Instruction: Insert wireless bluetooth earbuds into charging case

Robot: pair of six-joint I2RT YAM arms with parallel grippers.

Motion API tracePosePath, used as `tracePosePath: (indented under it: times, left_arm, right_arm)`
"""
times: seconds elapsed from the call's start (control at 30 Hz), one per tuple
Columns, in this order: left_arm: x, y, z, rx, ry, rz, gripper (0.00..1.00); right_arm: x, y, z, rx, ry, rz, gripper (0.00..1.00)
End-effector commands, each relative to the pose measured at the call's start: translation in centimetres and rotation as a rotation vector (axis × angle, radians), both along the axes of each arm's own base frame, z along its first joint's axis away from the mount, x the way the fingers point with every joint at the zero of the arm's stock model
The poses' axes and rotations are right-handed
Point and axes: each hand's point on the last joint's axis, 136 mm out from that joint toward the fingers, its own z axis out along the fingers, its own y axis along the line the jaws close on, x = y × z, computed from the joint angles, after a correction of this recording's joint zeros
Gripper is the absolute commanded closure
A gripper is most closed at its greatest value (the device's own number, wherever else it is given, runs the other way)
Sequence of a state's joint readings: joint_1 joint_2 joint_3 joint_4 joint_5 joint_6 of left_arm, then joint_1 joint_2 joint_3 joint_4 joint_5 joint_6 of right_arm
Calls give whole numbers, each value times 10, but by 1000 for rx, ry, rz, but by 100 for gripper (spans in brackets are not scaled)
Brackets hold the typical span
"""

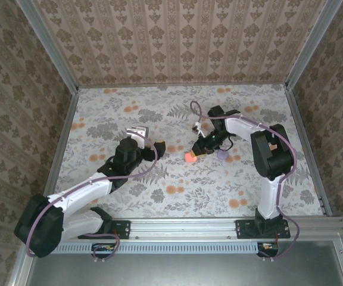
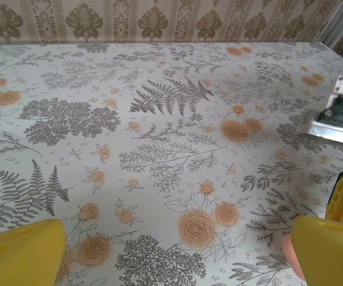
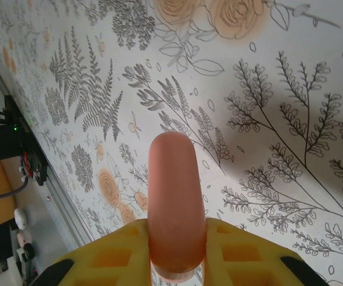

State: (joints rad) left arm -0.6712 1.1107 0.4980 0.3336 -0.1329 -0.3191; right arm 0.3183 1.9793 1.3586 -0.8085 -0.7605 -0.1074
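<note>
- Desk (image 1: 100, 113): floral cloth. Its orange flower prints (image 1: 172, 189) are close in colour to the task's pieces.
- Right fingers (image 3: 243, 253): nearly closed, clamped on one end of the charging case (image 3: 172, 196), most of which stands clear beyond them.
- Left fingers (image 2: 19, 253): spread wide, empty, just left of the case.
- Purple disc (image 1: 223, 154): just right of the case.
- Earbuds: cannot be picked out.
- Hazards: the shallow hold on smooth plastic may let the case pivot or slip. Pressure across its faces may pin the lid shut. The left fingers, closing in, could knock it askew. A print could be mistaken for an earbud.
</note>
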Motion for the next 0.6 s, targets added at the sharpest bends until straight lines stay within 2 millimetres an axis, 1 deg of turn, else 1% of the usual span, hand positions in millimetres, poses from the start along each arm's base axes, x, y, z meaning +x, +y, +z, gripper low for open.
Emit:
tracePosePath:
  times: [0.0, 0.2, 0.43, 0.57]
  left_arm:
    - [2, 10, 5, -8, -13, 41, 2]
    - [3, 11, 5, -3, -16, 44, 2]
    - [4, 11, 5, -3, -16, 42, 2]
    - [4, 12, 5, -2, -19, 44, 2]
  right_arm:
    - [0, -5, -6, -41, 68, -40, 79]
    - [2, -6, -18, -67, 98, -59, 78]
    - [3, -10, -26, -91, 113, -65, 77]
    - [4, -13, -30, -117, 116, -78, 74]
